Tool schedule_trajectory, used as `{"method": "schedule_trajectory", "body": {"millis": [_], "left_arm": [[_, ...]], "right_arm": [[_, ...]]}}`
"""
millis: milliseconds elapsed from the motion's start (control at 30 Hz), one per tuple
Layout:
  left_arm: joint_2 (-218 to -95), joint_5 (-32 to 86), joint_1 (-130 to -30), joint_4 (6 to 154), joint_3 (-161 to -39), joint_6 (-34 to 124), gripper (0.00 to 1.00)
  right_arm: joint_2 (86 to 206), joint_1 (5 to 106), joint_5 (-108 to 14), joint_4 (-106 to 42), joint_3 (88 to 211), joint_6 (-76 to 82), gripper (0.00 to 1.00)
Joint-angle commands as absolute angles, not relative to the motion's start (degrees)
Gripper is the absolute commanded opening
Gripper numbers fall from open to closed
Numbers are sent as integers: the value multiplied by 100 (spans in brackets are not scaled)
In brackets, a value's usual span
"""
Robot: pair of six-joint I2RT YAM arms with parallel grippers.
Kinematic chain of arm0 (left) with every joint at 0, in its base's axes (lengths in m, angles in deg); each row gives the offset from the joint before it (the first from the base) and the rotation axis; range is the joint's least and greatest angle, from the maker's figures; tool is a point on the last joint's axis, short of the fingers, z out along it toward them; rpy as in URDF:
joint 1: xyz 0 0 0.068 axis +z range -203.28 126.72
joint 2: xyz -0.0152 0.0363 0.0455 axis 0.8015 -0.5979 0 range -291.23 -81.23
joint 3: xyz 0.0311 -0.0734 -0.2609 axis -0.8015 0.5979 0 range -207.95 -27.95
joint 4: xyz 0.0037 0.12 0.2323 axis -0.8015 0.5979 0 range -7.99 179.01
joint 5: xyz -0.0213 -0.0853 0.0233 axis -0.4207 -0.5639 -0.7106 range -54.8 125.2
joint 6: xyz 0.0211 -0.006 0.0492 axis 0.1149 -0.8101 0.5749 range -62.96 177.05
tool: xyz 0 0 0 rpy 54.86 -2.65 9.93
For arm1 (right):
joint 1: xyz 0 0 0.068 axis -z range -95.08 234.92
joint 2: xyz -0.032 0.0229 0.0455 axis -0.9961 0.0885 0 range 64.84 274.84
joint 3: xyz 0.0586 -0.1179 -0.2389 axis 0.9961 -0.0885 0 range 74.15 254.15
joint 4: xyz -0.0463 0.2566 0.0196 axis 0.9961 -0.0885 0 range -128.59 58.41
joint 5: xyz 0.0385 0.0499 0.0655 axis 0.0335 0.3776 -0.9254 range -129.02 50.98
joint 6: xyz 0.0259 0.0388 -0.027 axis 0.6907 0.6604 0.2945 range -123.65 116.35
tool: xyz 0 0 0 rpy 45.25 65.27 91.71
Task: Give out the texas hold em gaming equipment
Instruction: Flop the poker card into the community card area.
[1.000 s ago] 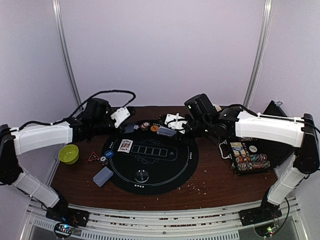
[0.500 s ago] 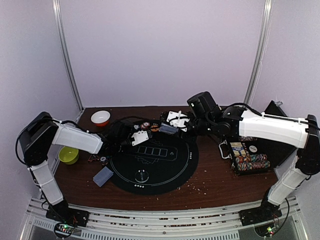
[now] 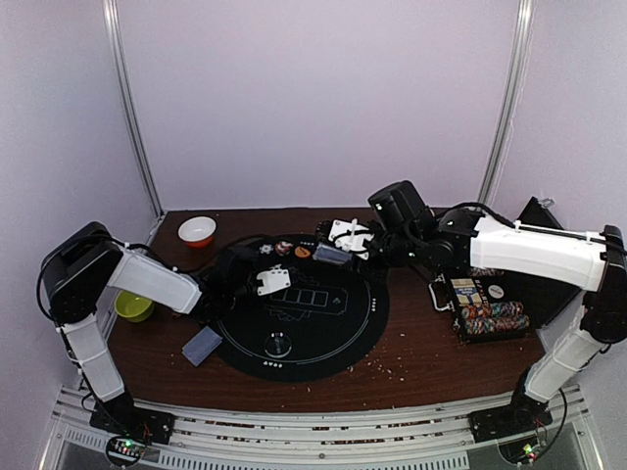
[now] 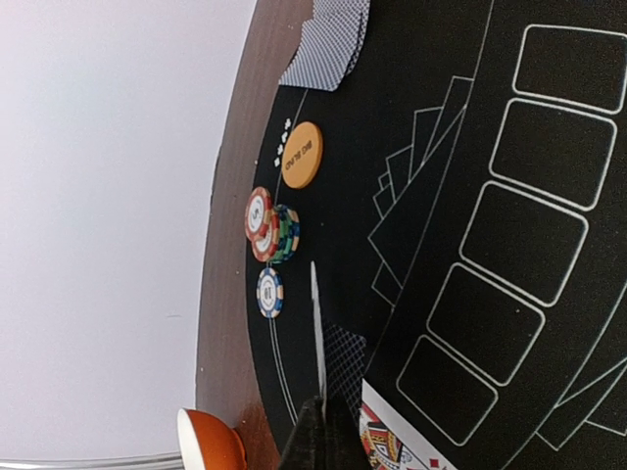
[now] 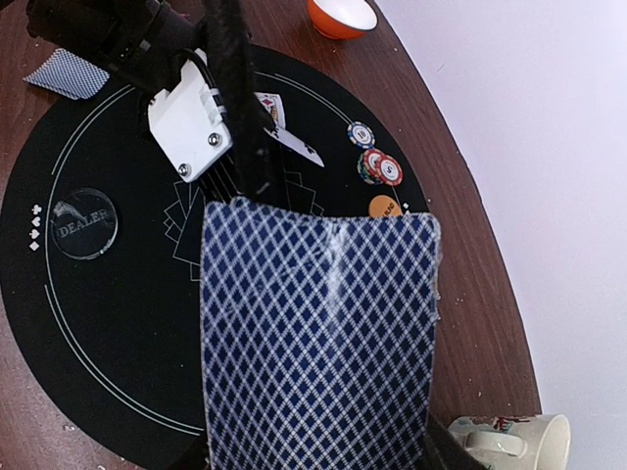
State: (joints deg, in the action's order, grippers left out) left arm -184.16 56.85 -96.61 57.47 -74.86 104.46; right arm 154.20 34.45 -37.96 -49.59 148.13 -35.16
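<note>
Jaws — left gripper [image 4: 318, 436] closed on a single card [image 4: 314, 323]; right gripper [image 3: 333, 250] clamped on the deck [image 5: 318, 333].
The single card stands edge-on over the black mat [image 3: 362, 313], beside a face-up card [image 4: 397, 450]: a shallow pinch may drop it overlapping. The deck hangs above the mat's far edge — loose cards may slide out.

Looks like a robotics lab booth, not anyone's game room: plain pale wall panels [image 3: 313, 98] with metal corner posts [image 3: 132, 117], two white robot arms [image 3: 529, 250] bolted to an aluminium rail [image 3: 313, 421] along a brown table [image 3: 411, 362] carrying a black poker mat [image 3: 304, 338].
</note>
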Motion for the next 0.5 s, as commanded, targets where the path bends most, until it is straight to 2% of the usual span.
{"method": "schedule_trajectory", "body": {"millis": [0, 467], "left_arm": [[-18516, 5735, -9710, 5209, -7431, 10872, 0], [-18990, 4942, -9811, 7159, -7873, 10064, 0]], "right_arm": [[15220, 3478, -3735, -4926, 14772, -3463, 47], [15107, 3484, -3668, -4916, 14703, -3476, 47]]}}
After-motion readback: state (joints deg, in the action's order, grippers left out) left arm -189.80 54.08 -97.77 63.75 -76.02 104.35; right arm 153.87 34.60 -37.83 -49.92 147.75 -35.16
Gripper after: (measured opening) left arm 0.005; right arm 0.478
